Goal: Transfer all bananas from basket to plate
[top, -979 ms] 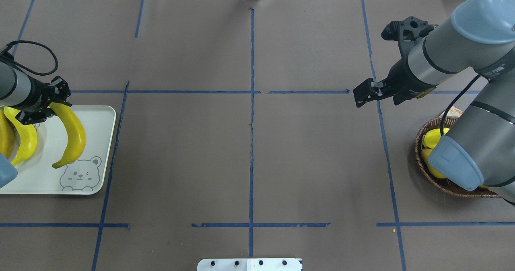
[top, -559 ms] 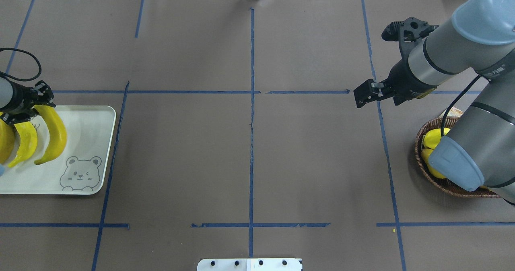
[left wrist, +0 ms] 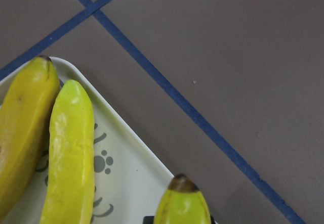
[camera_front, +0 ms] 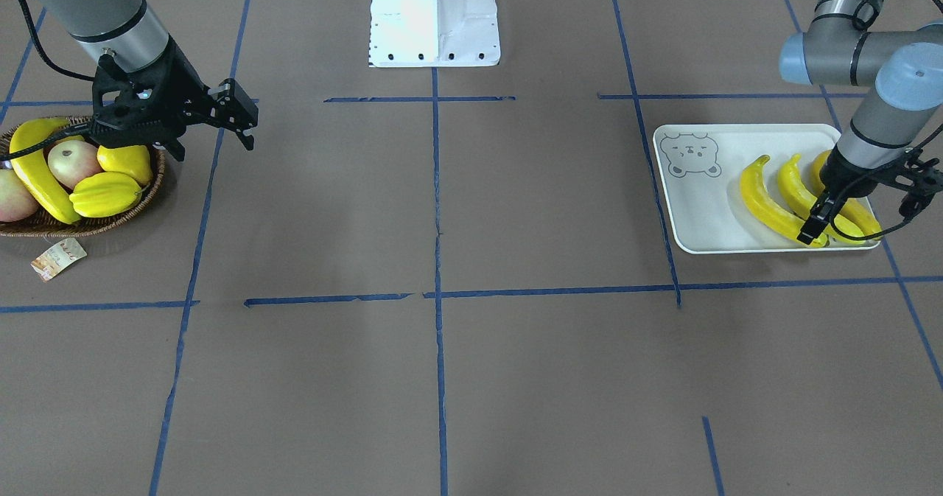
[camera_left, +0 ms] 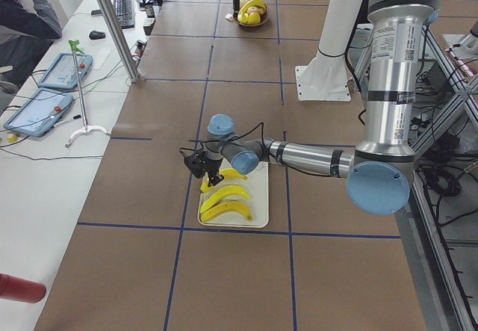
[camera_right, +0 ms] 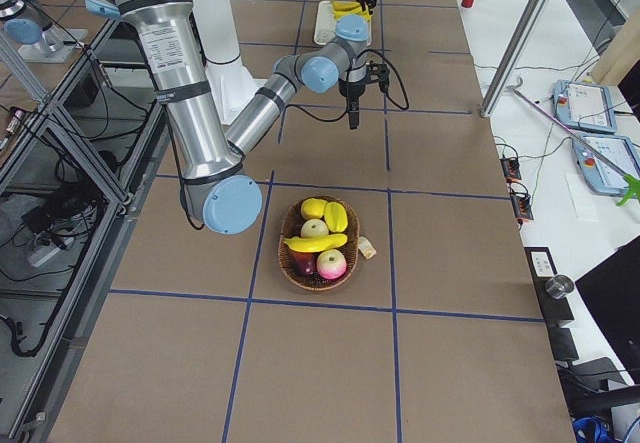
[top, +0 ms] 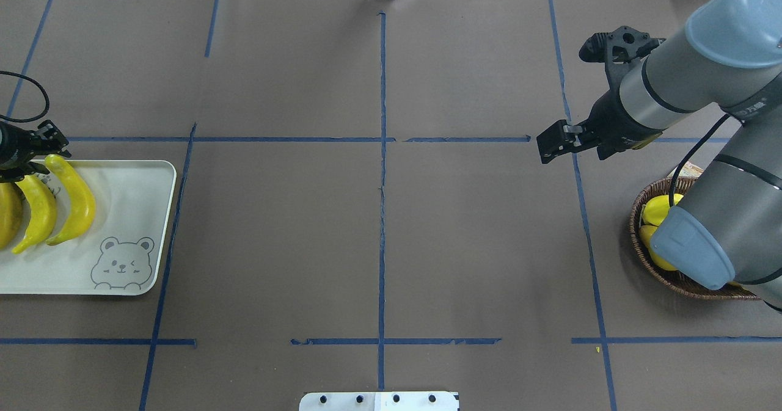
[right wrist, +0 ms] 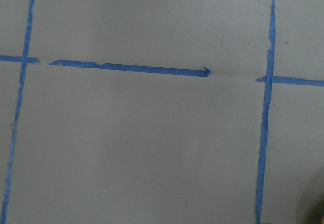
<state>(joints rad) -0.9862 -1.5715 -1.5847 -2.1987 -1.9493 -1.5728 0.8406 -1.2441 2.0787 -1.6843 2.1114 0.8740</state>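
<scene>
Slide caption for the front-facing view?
Left end effector releases third banana at plate; fourth banana lies in basket by right end effector.

Bananas (top: 72, 200) glossy yellow, dark tips. Plate (top: 140, 203) white, grey bear face print (top: 122, 269). Basket (camera_front: 110, 222) dark brown weave; inside yellow starfruit (camera_front: 105, 194), red-pink apples (camera_front: 74, 163). Desk (top: 275, 234) brown, blue tape grid (top: 382, 215). Left tool (camera_front: 819, 225), right tool (top: 548, 142) black; arms (top: 672, 87) grey, blue-grey caps.

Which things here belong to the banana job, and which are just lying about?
Job: plate; banana being released; two other bananas; basket; basket banana; left gripper; right gripper.
Lying about: starfruit; lemon; apples.
</scene>
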